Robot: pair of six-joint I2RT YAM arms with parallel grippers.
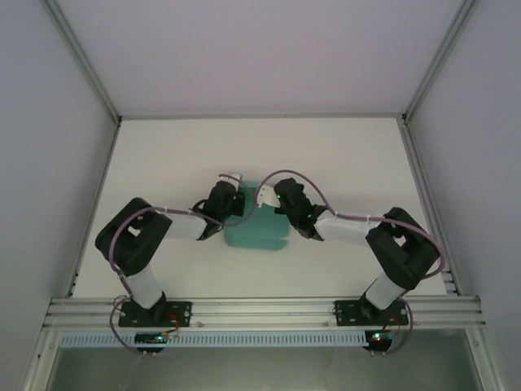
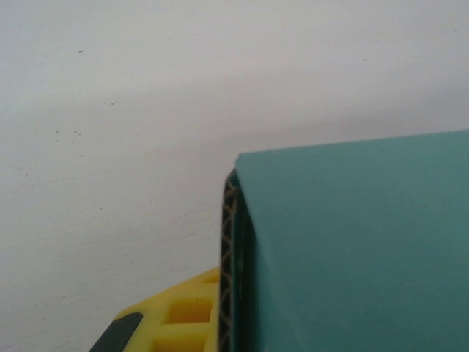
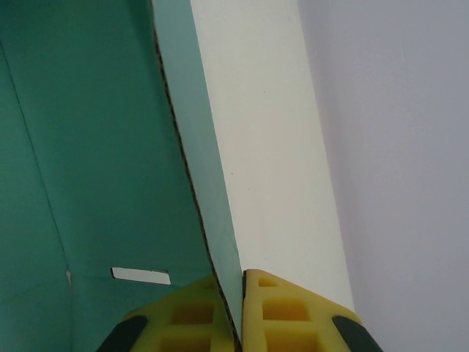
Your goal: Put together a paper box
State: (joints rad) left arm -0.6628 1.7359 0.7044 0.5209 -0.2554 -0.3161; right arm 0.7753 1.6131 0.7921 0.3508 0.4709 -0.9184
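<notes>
Teal box (image 1: 259, 232) sits mid-table (image 1: 163, 163); left gripper (image 1: 232, 179) clamped on its edge; right gripper (image 3: 238, 293) clamped on a wall

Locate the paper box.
Top view: the paper box lies at the middle of the table, its far end gripped by the left gripper and the right gripper.

The paper box (image 3: 88, 147) is matt teal card, its cut edge showing brown corrugated fluting. Gripping it, the right end effector (image 3: 233, 282) has yellow fingers (image 3: 302, 302) of matt moulded plastic with open cells. Beside them, the table (image 3: 264, 147) is smooth matt white.
</notes>
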